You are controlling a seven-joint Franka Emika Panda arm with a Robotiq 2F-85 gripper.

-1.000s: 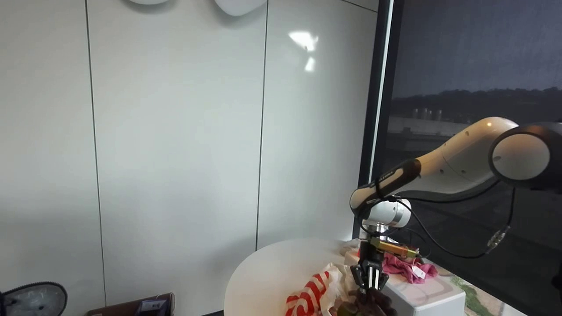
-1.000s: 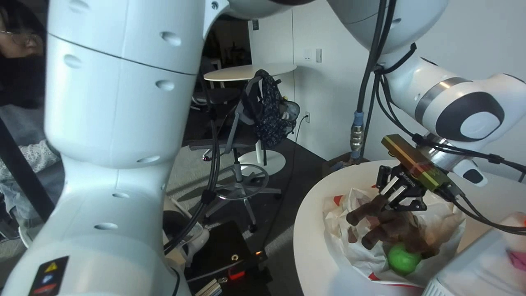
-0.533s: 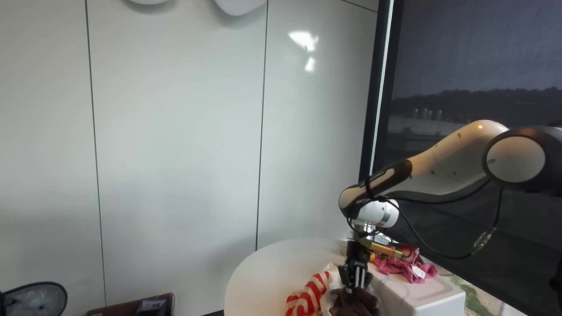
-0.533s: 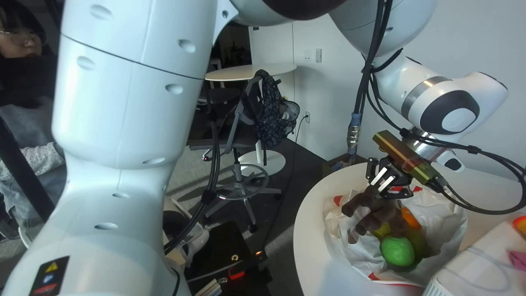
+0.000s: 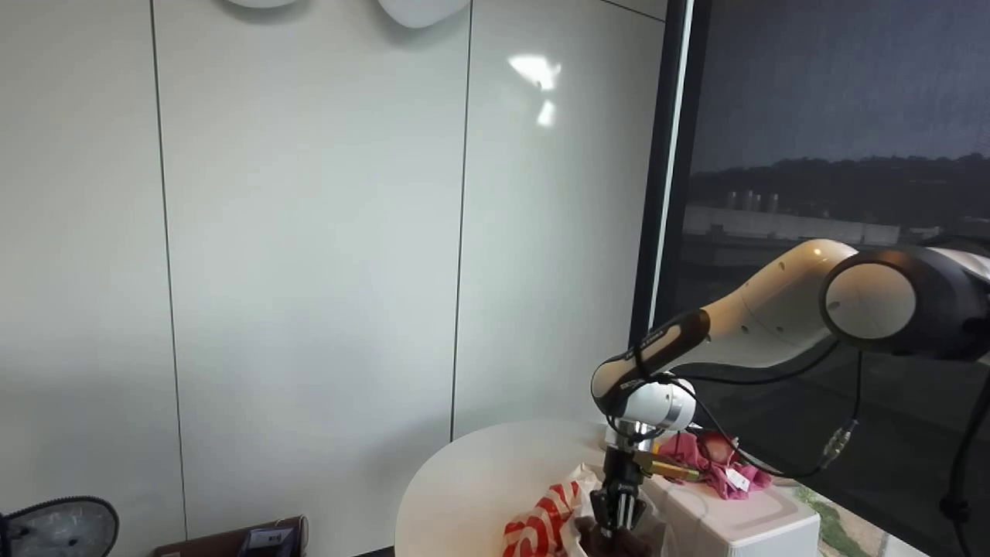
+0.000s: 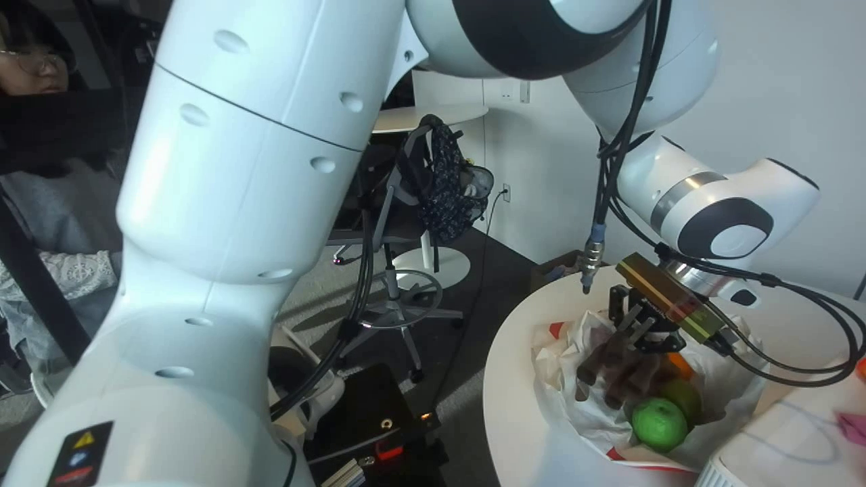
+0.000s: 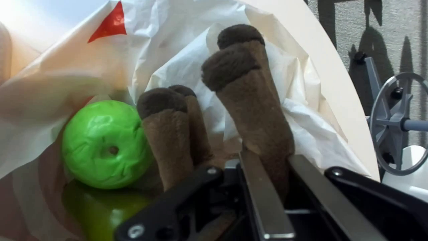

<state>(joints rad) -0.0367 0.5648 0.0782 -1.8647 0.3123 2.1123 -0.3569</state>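
Shows at the centre of the wrist view as a brown plush toy [image 7: 257, 113], with stubby legs pointing toward the top of the frame and tipped with darker, blunt feet. Looks soft and short-piled, with the body partly hidden behind the gripper [image 7: 272, 159]. Grasped there by one leg, squeezed from both sides. In an exterior view, sits at lower right inside a white bag [image 6: 582, 414] with red markings, spread open on the round worktop [image 6: 509, 379]. Lies close beside a glossy green fruit [image 7: 107, 144], at left in the wrist view, with an olive-coloured object [image 7: 107, 212] below that at lower left. Compared with half a second ago, sits lower in both exterior views, brought down with the gripper. Compared with a second ago, covers less of the green fruit and leaves an orange object [image 6: 679, 365] uncovered, out of sight then.
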